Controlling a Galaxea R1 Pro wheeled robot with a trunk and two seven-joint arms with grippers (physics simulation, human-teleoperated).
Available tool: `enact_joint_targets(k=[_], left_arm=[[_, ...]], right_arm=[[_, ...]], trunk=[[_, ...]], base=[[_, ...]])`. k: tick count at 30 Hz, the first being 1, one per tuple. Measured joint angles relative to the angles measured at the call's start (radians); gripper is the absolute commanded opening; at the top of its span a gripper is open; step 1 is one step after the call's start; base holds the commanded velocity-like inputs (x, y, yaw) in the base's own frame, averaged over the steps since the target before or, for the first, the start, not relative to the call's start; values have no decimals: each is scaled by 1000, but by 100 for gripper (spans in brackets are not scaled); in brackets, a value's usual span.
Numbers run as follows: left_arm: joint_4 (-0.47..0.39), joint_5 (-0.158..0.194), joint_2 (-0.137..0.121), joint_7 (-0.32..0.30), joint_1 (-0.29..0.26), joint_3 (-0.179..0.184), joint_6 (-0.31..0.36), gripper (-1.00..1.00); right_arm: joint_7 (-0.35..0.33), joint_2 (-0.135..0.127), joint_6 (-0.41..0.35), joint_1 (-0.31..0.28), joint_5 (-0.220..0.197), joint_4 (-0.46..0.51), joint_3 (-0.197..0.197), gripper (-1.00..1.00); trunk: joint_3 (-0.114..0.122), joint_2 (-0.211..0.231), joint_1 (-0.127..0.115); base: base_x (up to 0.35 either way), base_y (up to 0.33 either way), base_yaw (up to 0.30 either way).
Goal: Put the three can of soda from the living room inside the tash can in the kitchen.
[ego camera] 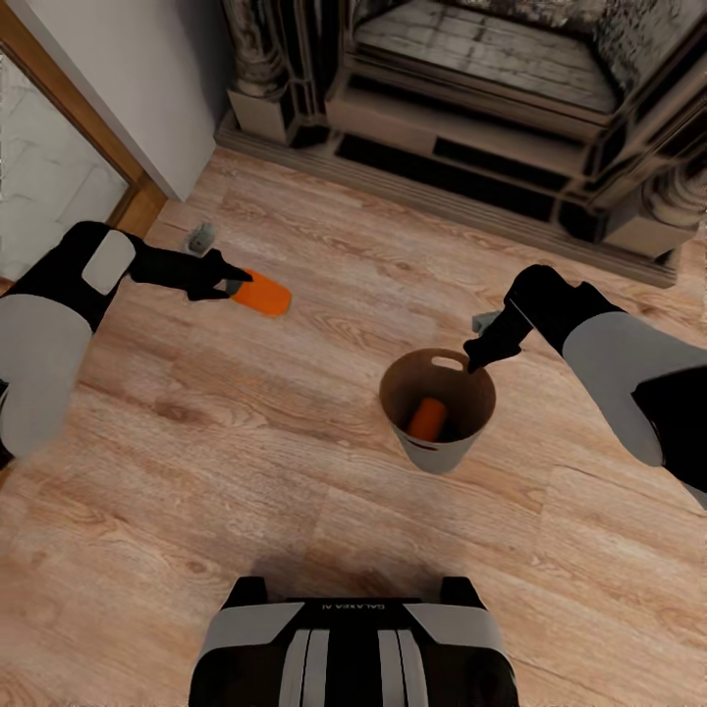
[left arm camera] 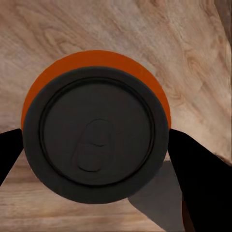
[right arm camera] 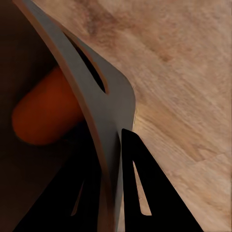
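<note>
In the head view my left gripper (ego camera: 232, 286) is shut on an orange soda can (ego camera: 262, 296), held sideways above the wood floor. The left wrist view looks onto that can's grey top (left arm camera: 96, 140), with a black finger (left arm camera: 198, 174) on each side. My right gripper (ego camera: 475, 359) is shut on the rim of the pale grey trash can (ego camera: 440, 454), beside its slot handle. The right wrist view has the bin's wall (right arm camera: 108, 92) pinched between the fingers (right arm camera: 145, 188). A second orange can (ego camera: 428, 419) (right arm camera: 46, 113) lies inside the bin. The small grey piece seen near the wall is part of my left wrist.
A stone fireplace (ego camera: 491, 98) with a raised hearth spans the far side. A white wall corner (ego camera: 128, 79) and a wood-framed doorway (ego camera: 59, 88) stand at the left. My own base (ego camera: 353, 648) is at the near edge, with plank floor all around the bin.
</note>
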State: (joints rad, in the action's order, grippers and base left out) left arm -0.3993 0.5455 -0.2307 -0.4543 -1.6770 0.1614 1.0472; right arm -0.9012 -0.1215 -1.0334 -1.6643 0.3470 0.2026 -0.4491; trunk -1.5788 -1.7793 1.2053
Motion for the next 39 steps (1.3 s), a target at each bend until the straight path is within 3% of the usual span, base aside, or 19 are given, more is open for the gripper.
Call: enact_joint_targets(k=[3,5,8,11,12,14,18,25,29,36,39], left_arm=[[52,6,35,0,-39,1,0,-100],[76,52,93,-1,-58,-2,0,-100],[84,62,155,0,-64,2,0,-100],[85,77,205,0,-66,0,0,-100],[86,69,232,0,-66,3,0,-100],[86,73,254,0,-67,2,0,-100],[84,75,271,0,-66,2,0,-100],[84,75,289,0,-61,8,0,-100],[87,73,302,0,-57,13,0,-100],[77,66,313,1,21,42,0,-100],[75,100,316,1,42,64,0,-100]], right_arm=[[6,10,-3,0,-7,1,44,-100],[16,26,-1,0,-5,2,79,-100],[43,48,-8,0,-19,1,105,-100],[69,60,-1,0,1,1,131,-100],[95,68,2,0,11,1,157,-100],[123,84,0,0,9,1,177,-100],[152,106,-8,0,-13,1,206,-100],[165,112,-1,-1,9,0,204,-100],[164,111,-5,-2,-3,1,212,-100],[167,104,-3,-6,4,-7,208,-100],[168,105,2,-7,26,-10,194,-100]], trunk=[[9,21,-11],[16,35,-19],[25,56,-31],[34,77,-42],[37,84,-46],[44,98,-54],[56,126,-69],[56,126,-69],[56,126,-69],[56,126,-69],[56,126,-69]], base=[[0,0,0],[0,0,0],[0,0,0],[0,0,0],[0,0,0],[0,0,0],[0,0,0],[0,0,0],[0,0,0],[0,0,0],[0,0,0]])
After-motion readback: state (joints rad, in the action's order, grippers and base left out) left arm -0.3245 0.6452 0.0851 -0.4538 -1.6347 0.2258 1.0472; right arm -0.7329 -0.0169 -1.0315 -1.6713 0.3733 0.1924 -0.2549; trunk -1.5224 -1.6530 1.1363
